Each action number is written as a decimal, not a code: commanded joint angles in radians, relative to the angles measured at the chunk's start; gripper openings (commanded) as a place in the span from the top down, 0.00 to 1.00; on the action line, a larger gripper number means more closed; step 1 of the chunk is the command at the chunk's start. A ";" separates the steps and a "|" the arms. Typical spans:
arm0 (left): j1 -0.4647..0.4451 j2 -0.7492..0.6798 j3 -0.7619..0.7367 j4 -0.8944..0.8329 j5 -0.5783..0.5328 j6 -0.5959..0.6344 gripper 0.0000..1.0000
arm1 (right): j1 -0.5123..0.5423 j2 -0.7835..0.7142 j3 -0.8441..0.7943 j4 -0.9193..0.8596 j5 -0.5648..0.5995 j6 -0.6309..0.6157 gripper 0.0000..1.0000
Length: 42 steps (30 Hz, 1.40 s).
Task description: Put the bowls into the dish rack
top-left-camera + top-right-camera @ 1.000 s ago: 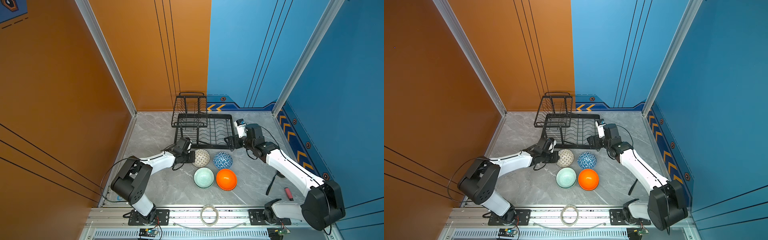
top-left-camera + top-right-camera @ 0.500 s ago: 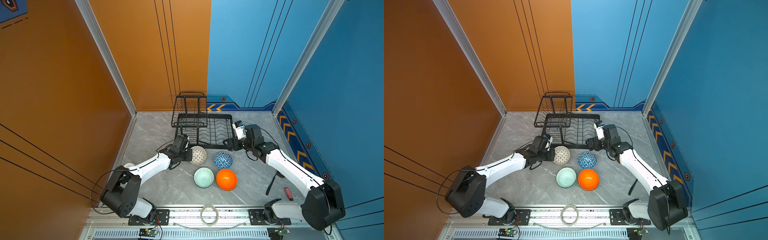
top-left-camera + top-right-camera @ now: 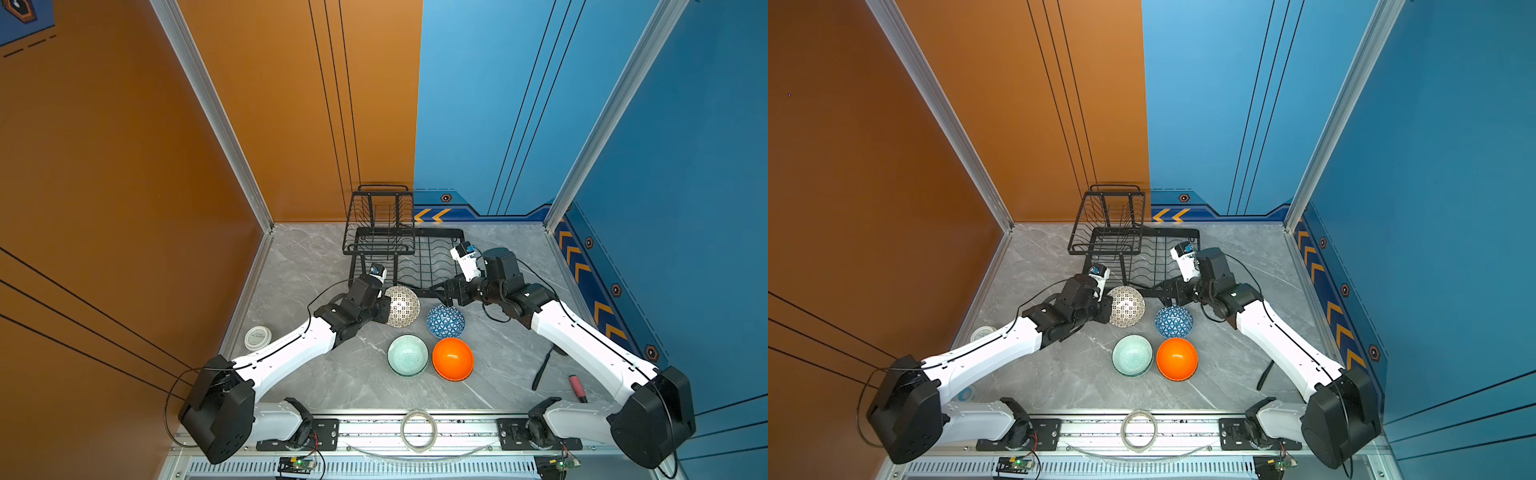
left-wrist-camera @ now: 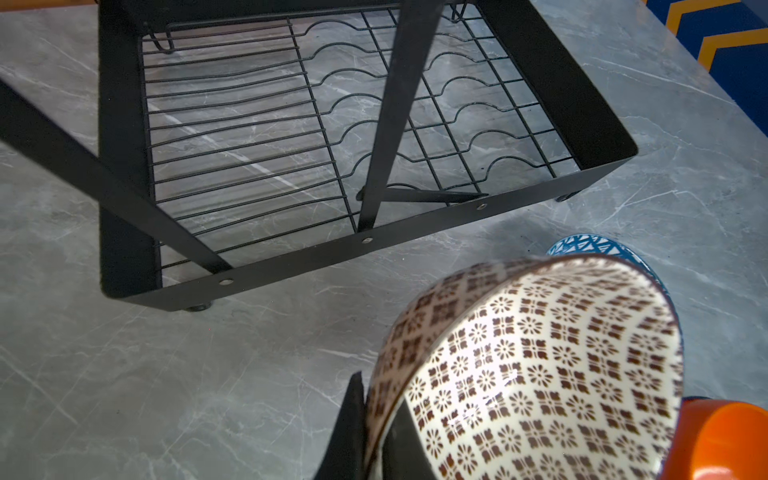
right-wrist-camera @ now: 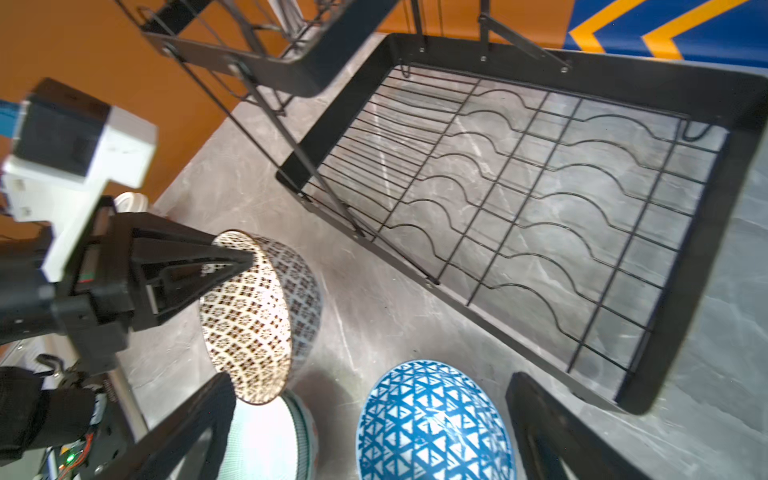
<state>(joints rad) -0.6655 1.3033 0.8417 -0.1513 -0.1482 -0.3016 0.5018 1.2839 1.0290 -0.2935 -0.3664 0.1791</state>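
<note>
Top views: where is the dish rack (image 3: 440, 230) seen?

— It is set at the back of the grey tabletop (image 3: 353, 386), with its raised basket on the left arm's side. The same placing is shown in both top views (image 3: 1177, 230).

And where are the bowls found?

— Four are seen, all outside the rack. The lattice bowl (image 3: 402, 306) is held tipped on its side just in front of the tray's near rim (image 4: 436, 226). The blue bowl (image 3: 445, 321) is set beside it. The mint bowl (image 3: 407, 356) and the orange bowl (image 3: 453, 358) are placed nearer the arm bases.

How is the lattice bowl placed against the left gripper (image 3: 385, 310)?

— Its rim is pinched between the closed fingers, one inside the wall and one outside, as is shown in the left wrist view (image 4: 376, 424). The bowl (image 4: 540, 374) is carried beyond the fingertips, toward the blue bowl.

And the right gripper (image 3: 446, 296)?

— Its jaws are spread wide and nothing is gripped. It is held at the rack's near corner, just by the blue bowl. In the right wrist view that bowl (image 5: 432, 424) is framed between the two fingers. It is not touched.
</note>
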 commanded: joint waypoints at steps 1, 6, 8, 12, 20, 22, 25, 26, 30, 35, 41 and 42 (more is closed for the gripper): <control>-0.020 -0.021 0.059 0.098 -0.048 0.022 1.00 | 0.033 -0.016 0.023 0.002 -0.019 0.046 0.03; -0.037 -0.014 0.086 0.124 -0.049 0.025 1.00 | 0.058 -0.006 0.023 0.003 0.001 0.067 0.10; -0.038 -0.014 0.091 0.142 -0.053 0.019 1.00 | 0.068 0.008 0.027 0.005 0.019 0.079 0.10; -0.039 -0.010 0.092 0.192 -0.047 -0.009 1.00 | 0.081 0.040 0.019 0.048 0.045 0.131 0.16; -0.064 0.012 0.087 0.254 -0.048 -0.038 1.00 | 0.082 0.081 0.002 0.132 0.089 0.203 0.32; -0.074 0.023 0.080 0.278 -0.050 -0.051 1.00 | 0.081 0.098 0.008 0.131 0.096 0.209 0.34; -0.088 0.039 0.081 0.297 -0.057 -0.059 1.00 | 0.077 0.115 0.011 0.131 0.108 0.219 0.44; -0.092 0.046 0.083 0.300 -0.057 -0.060 1.00 | 0.076 0.120 0.011 0.131 0.110 0.222 0.47; -0.105 0.066 0.090 0.317 -0.063 -0.063 1.00 | 0.068 0.125 0.007 0.126 0.110 0.226 0.58; -0.121 0.083 0.096 0.330 -0.084 -0.066 1.00 | 0.051 0.127 -0.003 0.123 0.103 0.227 0.71; -0.123 0.087 0.106 0.335 -0.117 -0.065 1.00 | 0.019 0.134 0.000 0.108 0.071 0.223 0.81; -0.125 0.091 0.109 0.334 -0.115 -0.065 1.00 | 0.012 0.134 0.002 0.106 0.065 0.221 0.82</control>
<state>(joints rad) -0.7803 1.3941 0.9012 0.1051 -0.2359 -0.3485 0.5499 1.4143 1.0279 -0.1909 -0.2760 0.3634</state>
